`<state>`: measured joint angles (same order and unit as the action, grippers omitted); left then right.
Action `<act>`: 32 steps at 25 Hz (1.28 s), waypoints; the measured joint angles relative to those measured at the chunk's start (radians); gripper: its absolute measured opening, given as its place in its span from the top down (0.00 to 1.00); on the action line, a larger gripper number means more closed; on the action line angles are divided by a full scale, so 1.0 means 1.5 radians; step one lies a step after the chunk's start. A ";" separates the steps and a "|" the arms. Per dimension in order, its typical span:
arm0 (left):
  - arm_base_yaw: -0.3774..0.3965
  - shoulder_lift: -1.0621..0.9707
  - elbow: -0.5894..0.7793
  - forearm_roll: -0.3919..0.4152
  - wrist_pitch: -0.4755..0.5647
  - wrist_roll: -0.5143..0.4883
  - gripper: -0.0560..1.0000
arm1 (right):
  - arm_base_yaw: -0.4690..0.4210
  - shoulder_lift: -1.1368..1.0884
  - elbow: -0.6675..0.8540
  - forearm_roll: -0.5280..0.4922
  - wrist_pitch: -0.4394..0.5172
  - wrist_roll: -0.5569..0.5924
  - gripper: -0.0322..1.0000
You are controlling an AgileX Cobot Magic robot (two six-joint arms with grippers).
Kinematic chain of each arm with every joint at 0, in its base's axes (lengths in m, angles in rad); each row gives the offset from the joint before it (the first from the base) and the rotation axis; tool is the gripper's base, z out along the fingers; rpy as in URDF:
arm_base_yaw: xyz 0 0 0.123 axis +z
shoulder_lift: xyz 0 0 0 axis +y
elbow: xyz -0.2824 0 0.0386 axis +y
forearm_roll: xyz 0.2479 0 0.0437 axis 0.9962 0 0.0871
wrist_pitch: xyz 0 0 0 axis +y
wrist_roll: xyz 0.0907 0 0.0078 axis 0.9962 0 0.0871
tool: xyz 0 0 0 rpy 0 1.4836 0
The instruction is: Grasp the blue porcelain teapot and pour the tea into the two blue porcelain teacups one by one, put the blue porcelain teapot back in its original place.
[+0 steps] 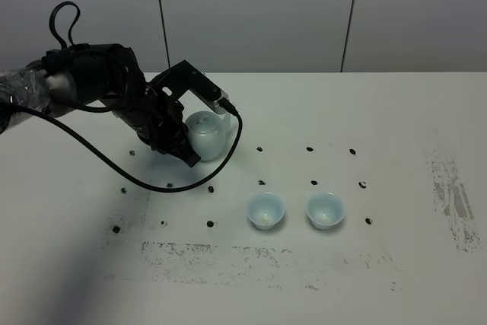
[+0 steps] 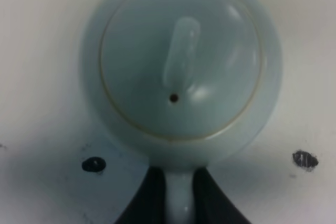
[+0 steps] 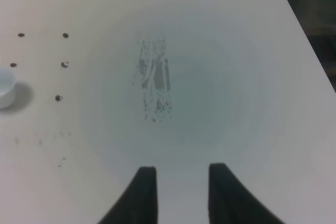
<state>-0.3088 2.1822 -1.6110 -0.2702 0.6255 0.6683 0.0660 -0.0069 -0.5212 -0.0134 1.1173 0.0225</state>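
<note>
Teapot (image 1: 207, 133): one (left gripper (image 2: 179, 192) clamps its handle); teacups (image 1: 265, 210): two.

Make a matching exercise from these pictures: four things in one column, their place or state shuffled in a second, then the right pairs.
Things:
1. blue porcelain teapot
2. left gripper
3. right gripper
4. two blue porcelain teacups

Place or state:
A. side by side on the table, nearer the front edge than the teapot
B. shut on the teapot's handle
C. lid on, standing on the table
D. over bare table, holding nothing

Pairs: 1-C, 2-B, 3-D, 4-A
</note>
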 joint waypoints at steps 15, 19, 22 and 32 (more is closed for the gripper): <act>0.000 -0.011 0.000 0.000 -0.024 0.027 0.85 | 0.000 0.000 0.000 0.000 0.000 0.000 0.75; -0.002 -0.019 0.006 -0.013 -0.028 0.045 0.85 | 0.000 0.000 0.000 0.000 0.000 0.000 0.75; -0.016 -0.040 0.014 -0.021 -0.032 0.068 0.85 | 0.000 0.000 0.000 0.000 0.000 0.000 0.75; -0.073 -0.052 -0.081 -0.045 -0.005 0.118 0.86 | 0.000 0.000 0.000 0.000 0.000 0.000 0.75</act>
<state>-0.4190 2.1038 -1.7332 -0.3372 0.6184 0.8451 0.0660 -0.0069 -0.5212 -0.0134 1.1173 0.0225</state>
